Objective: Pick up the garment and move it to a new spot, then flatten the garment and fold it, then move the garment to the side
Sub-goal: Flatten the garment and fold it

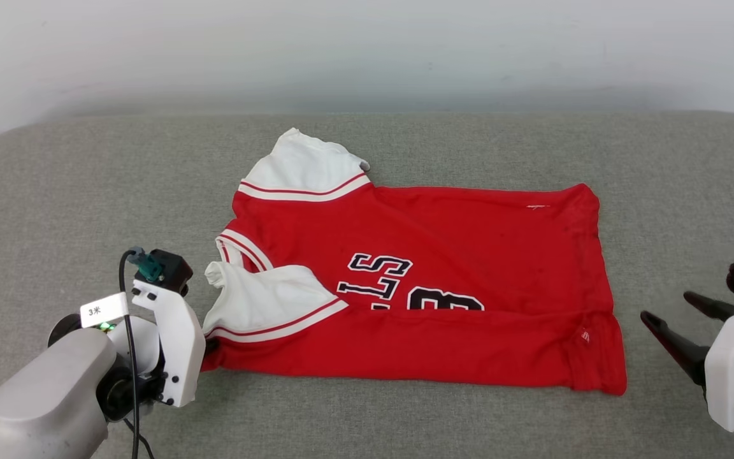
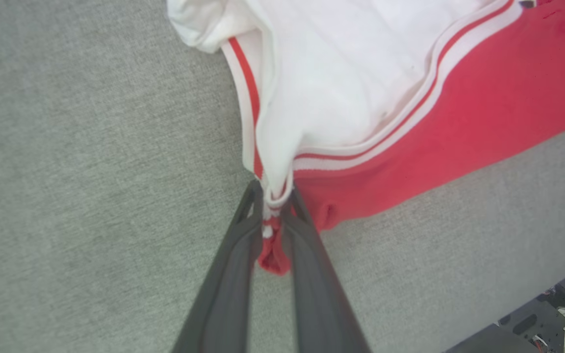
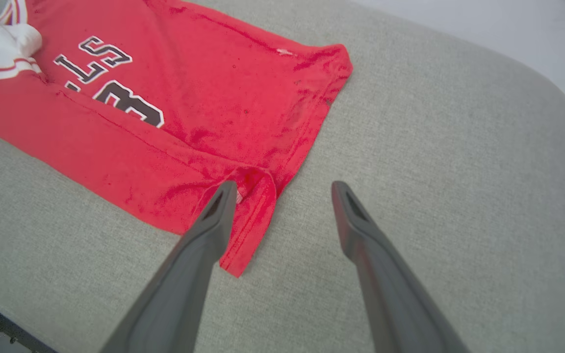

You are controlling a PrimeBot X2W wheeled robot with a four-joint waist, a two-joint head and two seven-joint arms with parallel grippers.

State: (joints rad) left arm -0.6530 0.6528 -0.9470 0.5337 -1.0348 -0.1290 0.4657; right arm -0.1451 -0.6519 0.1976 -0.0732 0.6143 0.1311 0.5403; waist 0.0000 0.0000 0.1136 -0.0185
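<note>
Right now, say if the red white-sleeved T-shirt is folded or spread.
Partly folded: the red T-shirt has its near edge turned over half the black number.

The left tool is closed, its two dark fingers pressed together on a corner of the garment (red and white cloth is bunched between the tips). In the head view its pale forearm is extended from the lower left, with the white wrist housing set upright. The right tool is held at the lower right with its fingers spread wide apart and pointed inward, ahead of its own white housing.
</note>
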